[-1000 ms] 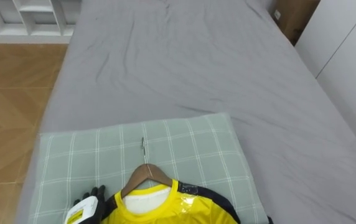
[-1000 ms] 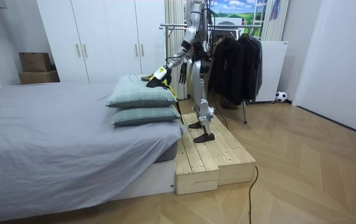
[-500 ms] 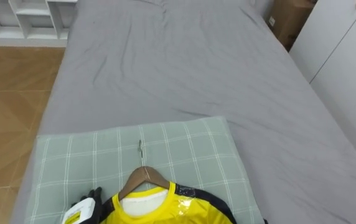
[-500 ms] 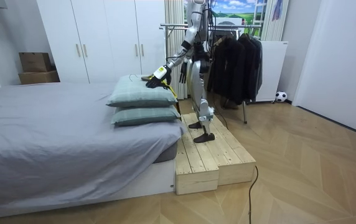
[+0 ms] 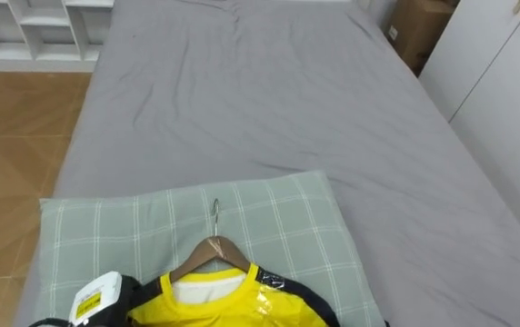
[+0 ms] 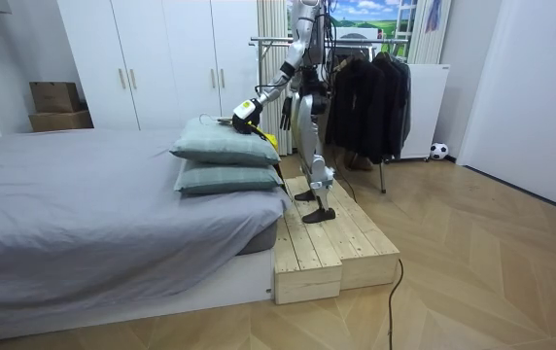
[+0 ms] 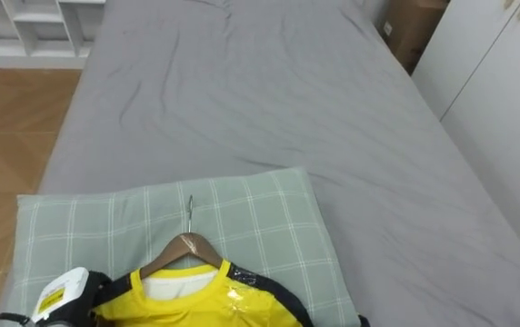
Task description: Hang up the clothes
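The robot's left hand (image 5: pixel 105 300) lies against the left shoulder of a yellow, dark-sleeved shirt (image 5: pixel 215 304); whether its fingers grip cannot be told. The shirt sits on a wooden hanger with a metal hook (image 5: pixel 213 250), flat on a pale green checked pillow (image 5: pixel 278 218) atop a second pillow (image 6: pixel 229 180) at the foot of the grey-sheeted bed (image 5: pixel 269 100). The right hand (image 6: pixel 285 117) hangs by the body, fingers unreadable. The robot stands on a wooden platform (image 6: pixel 331 243), a clothes rail of dark garments (image 6: pixel 365 92) behind it.
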Controlling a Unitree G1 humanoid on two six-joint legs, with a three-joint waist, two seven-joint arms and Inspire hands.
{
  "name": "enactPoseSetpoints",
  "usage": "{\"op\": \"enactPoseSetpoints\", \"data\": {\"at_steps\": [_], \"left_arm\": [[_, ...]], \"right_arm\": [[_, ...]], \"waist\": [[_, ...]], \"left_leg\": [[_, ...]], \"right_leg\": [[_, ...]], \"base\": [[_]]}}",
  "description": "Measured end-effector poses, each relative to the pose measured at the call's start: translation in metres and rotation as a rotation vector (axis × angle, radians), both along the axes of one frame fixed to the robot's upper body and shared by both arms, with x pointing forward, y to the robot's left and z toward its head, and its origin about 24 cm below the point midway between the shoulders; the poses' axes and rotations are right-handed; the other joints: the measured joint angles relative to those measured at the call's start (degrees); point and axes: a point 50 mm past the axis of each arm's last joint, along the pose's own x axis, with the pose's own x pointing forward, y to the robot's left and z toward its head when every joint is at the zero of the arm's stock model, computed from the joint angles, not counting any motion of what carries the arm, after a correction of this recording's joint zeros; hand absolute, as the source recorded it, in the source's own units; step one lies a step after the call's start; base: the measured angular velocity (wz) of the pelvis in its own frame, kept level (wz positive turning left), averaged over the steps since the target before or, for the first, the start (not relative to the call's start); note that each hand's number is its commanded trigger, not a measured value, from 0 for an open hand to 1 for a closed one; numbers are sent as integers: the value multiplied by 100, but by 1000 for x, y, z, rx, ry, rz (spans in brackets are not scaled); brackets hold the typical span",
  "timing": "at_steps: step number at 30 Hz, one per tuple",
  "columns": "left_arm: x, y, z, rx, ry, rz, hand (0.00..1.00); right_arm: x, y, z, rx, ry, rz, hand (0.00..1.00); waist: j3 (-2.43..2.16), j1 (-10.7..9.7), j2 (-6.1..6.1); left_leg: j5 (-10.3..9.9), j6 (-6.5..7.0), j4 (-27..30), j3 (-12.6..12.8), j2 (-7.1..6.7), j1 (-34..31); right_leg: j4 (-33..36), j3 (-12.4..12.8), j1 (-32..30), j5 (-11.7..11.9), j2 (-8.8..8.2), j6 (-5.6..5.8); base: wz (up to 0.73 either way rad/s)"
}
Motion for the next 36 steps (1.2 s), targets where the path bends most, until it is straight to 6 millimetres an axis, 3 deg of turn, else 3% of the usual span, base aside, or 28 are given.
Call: {"op": "enactPoseSetpoints", "data": {"at_steps": [7,19,27,36], "left_arm": [[-5,2,-3,-8,14,27,100],[-8,0,-5,-16,23,33,100],[-9,-2,-7,-44,14,62,100],[-11,-4,-7,-86,-37,131,100]], "right_arm": [[0,-1,0,-3,1,-1,0],[0,-1,0,-3,-1,-2,0],[0,-2,0,-7,-1,-1,0],[2,-1,1,0,-10,-15,0]], "waist": [[-15,13,55],[13,-5,148],[2,10,234],[5,14,245]], "left_leg": [[0,0,-18,24,4,50],[0,0,-32,67,9,79],[1,-3,-99,86,9,106],[1,-2,-145,89,4,173]], "right_leg": [[0,-7,17,0,0,0],[0,-2,28,0,0,0],[-1,3,12,0,3,0],[-3,-22,66,0,1,0]], "base": [[-3],[0],[0],[0]]}}
